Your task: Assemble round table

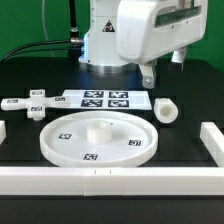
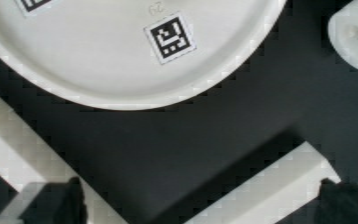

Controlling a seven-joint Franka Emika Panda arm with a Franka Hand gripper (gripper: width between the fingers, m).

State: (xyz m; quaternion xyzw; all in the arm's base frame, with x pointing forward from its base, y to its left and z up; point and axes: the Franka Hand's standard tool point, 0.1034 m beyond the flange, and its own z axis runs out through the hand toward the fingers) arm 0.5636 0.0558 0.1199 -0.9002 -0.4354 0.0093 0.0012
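Fingers point(image 2: 48, 205) of mine stand apart, empty, above the black bench point(image 2: 194, 140) just off the large white rimmed round plastic disc point(image 1: 97, 137). The short white cylinder leg point(image 1: 165, 109) and white cross-shaped foot point(image 1: 35, 103) flank that disc, apart from it.

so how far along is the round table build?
Nothing is joined yet. The disc lies flat, hub up and bare; the leg lies apart at the exterior view's right, the cross foot at its left. In hand: nothing, the gripper is open and empty, off the disc's rim. Left: probably everything, leg to hub, then foot to leg.
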